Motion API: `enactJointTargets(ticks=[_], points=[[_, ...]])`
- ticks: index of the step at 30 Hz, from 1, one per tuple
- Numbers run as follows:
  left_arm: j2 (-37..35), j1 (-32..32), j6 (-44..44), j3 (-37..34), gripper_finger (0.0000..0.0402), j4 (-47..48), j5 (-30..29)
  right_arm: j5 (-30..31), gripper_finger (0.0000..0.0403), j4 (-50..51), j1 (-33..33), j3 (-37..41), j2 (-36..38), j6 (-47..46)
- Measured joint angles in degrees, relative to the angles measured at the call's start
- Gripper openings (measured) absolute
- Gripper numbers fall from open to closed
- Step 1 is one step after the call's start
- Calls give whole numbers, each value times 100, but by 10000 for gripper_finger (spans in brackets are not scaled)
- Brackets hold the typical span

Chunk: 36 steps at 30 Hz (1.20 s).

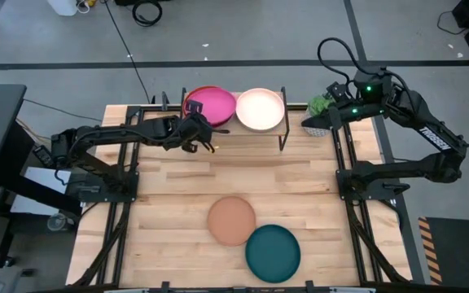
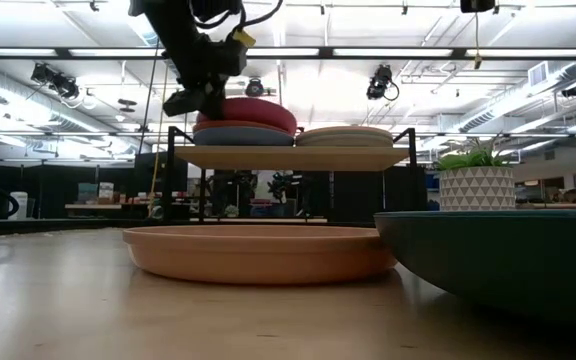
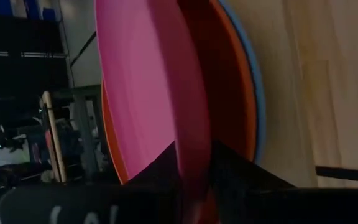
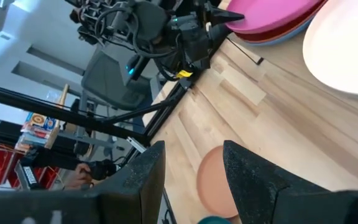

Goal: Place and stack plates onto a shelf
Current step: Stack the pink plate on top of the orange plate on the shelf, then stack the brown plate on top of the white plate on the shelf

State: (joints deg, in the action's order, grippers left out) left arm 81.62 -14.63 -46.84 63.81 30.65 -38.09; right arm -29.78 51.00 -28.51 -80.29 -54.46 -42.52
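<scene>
The left gripper (image 1: 204,128) was at the near-left edge of the shelf (image 1: 273,129), its fingers (image 3: 166,165) pinched on the rim of the magenta plate (image 1: 211,104). That plate sat tilted on top of the left stack — in the left wrist view an orange-red plate (image 3: 232,87) lay right under it and a blue plate (image 3: 258,93) below that. In the low view the magenta plate (image 2: 251,113) crowned the pile, with the blue one (image 2: 243,136) at the bottom on the wood plank.

A pale plate (image 1: 260,109) topped the right stack on the shelf, just beside the magenta one.

On the table, well apart from the shelf, the tan plate (image 1: 232,220) and the dark teal plate (image 1: 273,253) lay touching.

The right gripper (image 4: 191,171) waited near the shelf's right end — fingers spread, holding nothing — beside a potted plant (image 1: 319,105).
</scene>
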Motion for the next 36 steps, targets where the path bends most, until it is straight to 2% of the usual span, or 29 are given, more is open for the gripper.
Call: enactJointTargets(ticks=[4, 8, 13, 18, 20, 25, 28, 32, 36], points=[[-33, 11, 246, 0, 96, 5, 261, 14, 168, -2, 0, 0, 0, 59], [-274, 6, 690, -2, 133, 25, 945, 15, 168, -2, 0, 0, 0, 74], [-763, -217, 1634, -2, 174, 53, 1794, 107, 168, -4, 0, 0, -1, 199], [-1089, -571, 2605, -4, 187, 108, 2495, 278, 168, -105, 0, -2, -35, 316], [-1197, -720, 3191, -4, 187, 11, 3098, 293, 168, -195, 0, -2, -70, 330], [-1293, -926, 5366, -2, 187, -646, 5021, 291, 168, -262, 0, -4, -207, 449], [-1270, -793, 6128, -2, 187, -829, 5799, 291, 168, -249, 71, -4, -338, 706], [-1213, -351, 6403, -9, 187, -576, 6033, 293, 168, -245, 232, -2, -556, 871], [-1228, 272, 6541, -152, 187, -476, 5700, 304, 168, -227, 457, -2, -812, 985]])
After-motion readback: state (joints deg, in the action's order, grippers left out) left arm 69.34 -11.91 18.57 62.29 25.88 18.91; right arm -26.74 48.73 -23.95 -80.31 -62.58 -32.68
